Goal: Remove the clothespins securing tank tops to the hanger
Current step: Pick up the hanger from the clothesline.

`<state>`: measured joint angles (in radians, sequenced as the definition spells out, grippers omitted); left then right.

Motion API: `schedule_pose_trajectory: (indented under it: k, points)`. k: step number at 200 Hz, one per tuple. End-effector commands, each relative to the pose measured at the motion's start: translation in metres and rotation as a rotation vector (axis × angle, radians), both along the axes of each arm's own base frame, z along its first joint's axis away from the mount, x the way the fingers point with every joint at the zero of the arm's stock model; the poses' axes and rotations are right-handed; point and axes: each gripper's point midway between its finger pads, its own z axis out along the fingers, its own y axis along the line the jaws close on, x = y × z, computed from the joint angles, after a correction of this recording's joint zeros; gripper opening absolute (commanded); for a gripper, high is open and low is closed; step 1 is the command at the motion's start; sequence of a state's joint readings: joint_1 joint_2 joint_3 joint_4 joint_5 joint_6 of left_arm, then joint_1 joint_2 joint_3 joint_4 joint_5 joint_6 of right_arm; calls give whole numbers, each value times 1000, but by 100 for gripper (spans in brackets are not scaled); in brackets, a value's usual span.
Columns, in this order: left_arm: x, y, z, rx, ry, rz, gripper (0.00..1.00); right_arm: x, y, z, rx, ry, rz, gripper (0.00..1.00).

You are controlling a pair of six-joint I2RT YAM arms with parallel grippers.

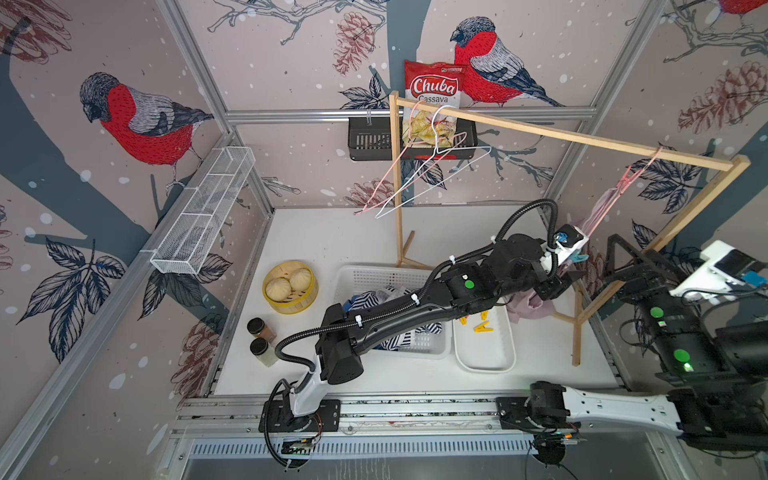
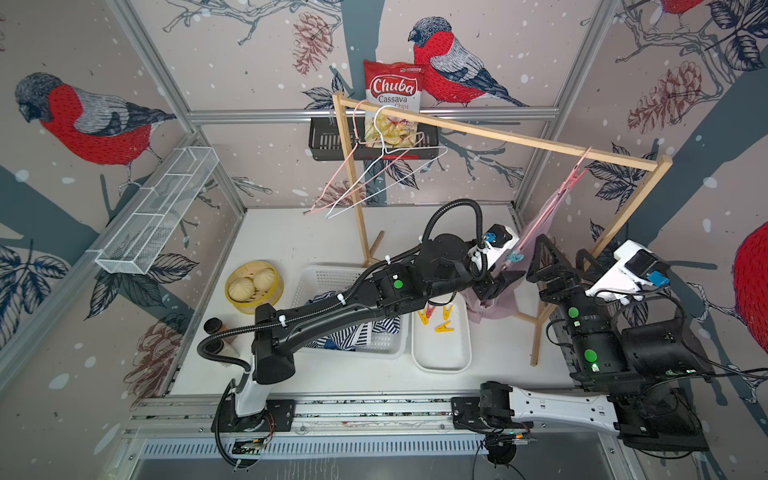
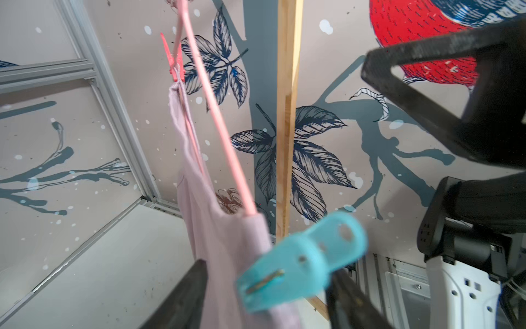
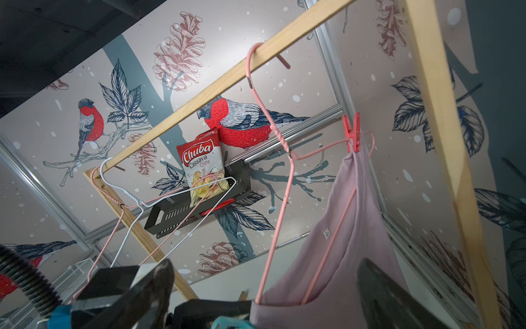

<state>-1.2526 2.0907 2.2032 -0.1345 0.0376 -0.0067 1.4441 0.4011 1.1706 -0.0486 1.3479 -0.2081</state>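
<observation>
A pale mauve tank top [image 3: 210,228] hangs on a pink hanger [image 3: 216,122] at the rack's right end. A red-pink clothespin [image 4: 352,134] holds its strap near the hook. A teal clothespin [image 3: 301,262] clips the lower shoulder. My left gripper [image 3: 267,267] stands half closed around the teal pin and the fabric; one finger [image 3: 341,296] touches the pin, the other is apart from it. My right gripper [image 4: 267,299] is open wide beside the top's upper part. Yellow clothespins [image 1: 482,328] lie in a white tray [image 1: 484,357]. A striped tank top [image 1: 395,340] lies in a white basket [image 1: 399,274].
The wooden rack [image 1: 561,139] carries two bare hangers [image 1: 419,174] at its left end. A bamboo steamer with buns [image 1: 290,286] and two spice jars [image 1: 259,336] stand at the left. A chip bag [image 1: 432,99] sits in a black wall shelf.
</observation>
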Motion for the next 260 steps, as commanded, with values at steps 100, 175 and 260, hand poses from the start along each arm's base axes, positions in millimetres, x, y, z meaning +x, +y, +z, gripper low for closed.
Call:
schedule_pose_trajectory:
  k: [100, 175, 260]
  points:
    - [16, 27, 48, -83, -26, 56, 0, -1, 17, 28, -25, -54, 86, 100]
    - [25, 79, 94, -159, -116, 158, 0, -3, 53, 61, -104, -100, 145, 100]
    - [11, 150, 103, -175, -128, 228, 0, -11, 131, 118, -230, -200, 224, 100]
